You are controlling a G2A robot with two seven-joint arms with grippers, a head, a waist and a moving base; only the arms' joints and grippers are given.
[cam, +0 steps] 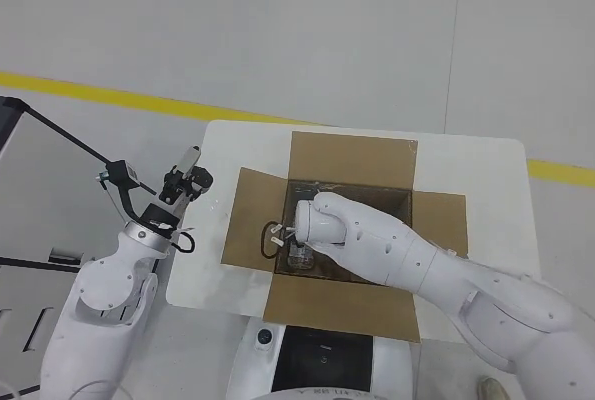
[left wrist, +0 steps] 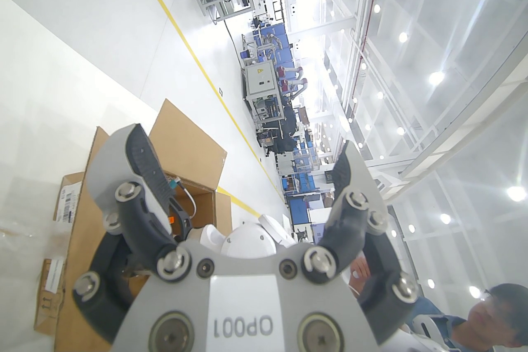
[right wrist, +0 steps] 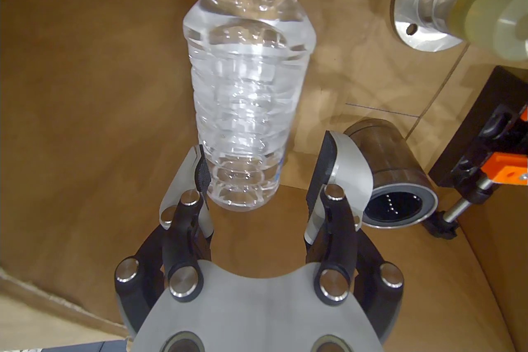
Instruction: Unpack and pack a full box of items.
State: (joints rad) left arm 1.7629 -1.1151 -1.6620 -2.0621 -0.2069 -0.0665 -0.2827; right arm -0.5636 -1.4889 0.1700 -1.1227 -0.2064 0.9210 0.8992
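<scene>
An open cardboard box [cam: 352,155] sits on a white table [cam: 477,160] with all four flaps folded outward. The right arm reaches down into the box. Its right gripper [right wrist: 264,151] is spread wide around the base end of a clear water bottle [right wrist: 243,89] with a white cap, which is inside the box near one wall. One finger pad [right wrist: 202,172] appears to touch the bottle, though the contact is hard to confirm, and the other finger stands apart from it. Also on the box floor are a steel cylinder [right wrist: 387,159] just beside the gripper, a flanged metal part [right wrist: 437,11], and a black-and-orange device [right wrist: 495,139]. The left gripper [left wrist: 241,139] hangs over the table's edge, well apart from the box, jaws wide and holding nothing.
</scene>
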